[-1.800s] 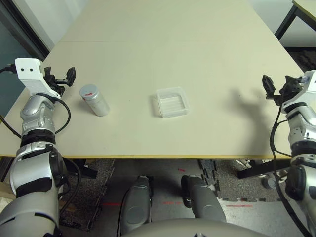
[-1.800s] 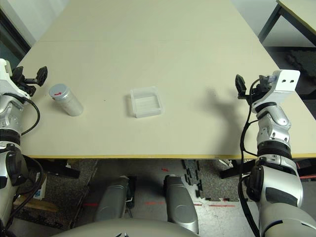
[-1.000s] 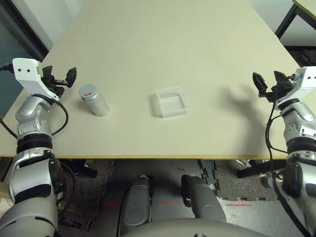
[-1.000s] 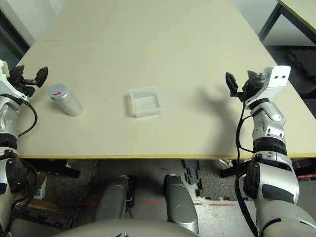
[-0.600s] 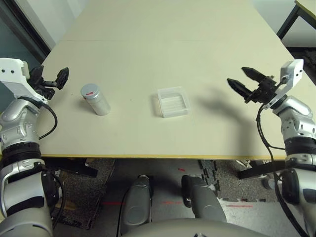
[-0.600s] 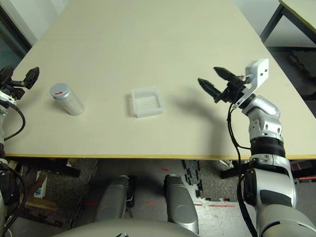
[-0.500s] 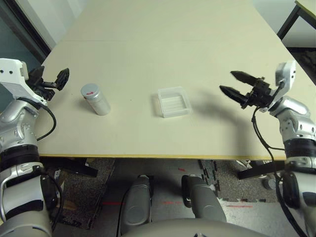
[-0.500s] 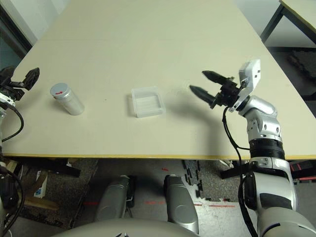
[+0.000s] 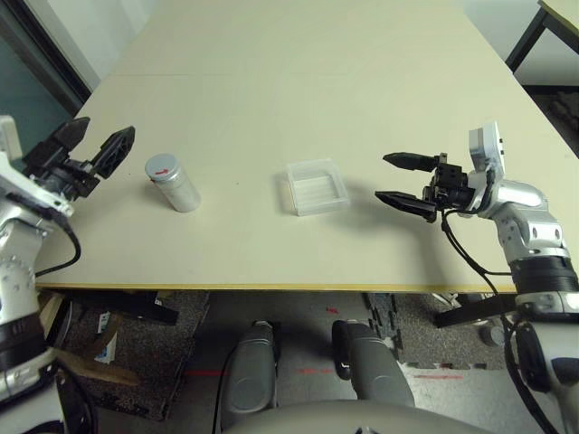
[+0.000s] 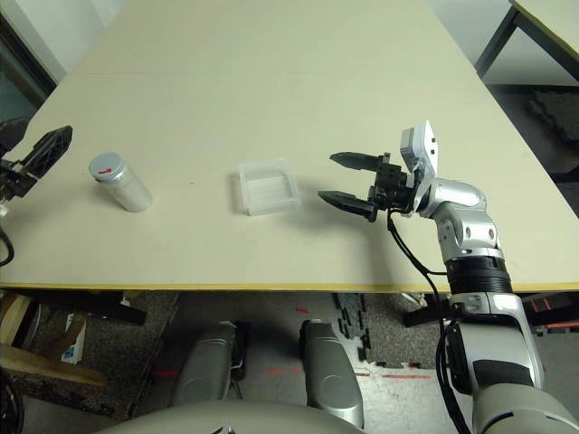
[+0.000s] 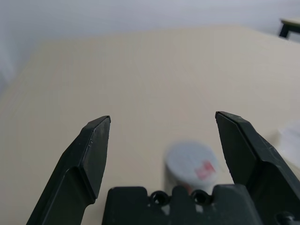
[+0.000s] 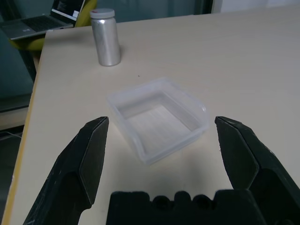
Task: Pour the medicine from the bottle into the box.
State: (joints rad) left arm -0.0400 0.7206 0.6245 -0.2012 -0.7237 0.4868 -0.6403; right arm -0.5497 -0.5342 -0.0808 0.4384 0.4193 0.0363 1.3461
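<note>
The bottle (image 9: 173, 183) stands upright on the left of the table, silvery-grey with a grey cap bearing a red mark; the left wrist view has it as the bottle (image 11: 192, 166), and the right wrist view as the bottle (image 12: 106, 37). The box (image 9: 317, 187), a clear shallow tray, lies at the table's middle. My left gripper (image 9: 87, 149) hangs open just left of the bottle, apart from it. My right gripper (image 9: 402, 179) is open, its fingertips pointing at the box (image 12: 157, 119) from the right with a short gap. The medicine is hidden.
The tan table (image 9: 298, 81) stretches far behind the bottle and box. Its front edge (image 9: 271, 287) runs close below them. A second table's corner (image 9: 559, 11) shows at the far right. A laptop (image 12: 56, 16) sits beyond the table's left side.
My right gripper has swung leftward toward the box, now level with it. My left gripper has risen slightly and turned toward the bottle. Bottle and box have not moved.
</note>
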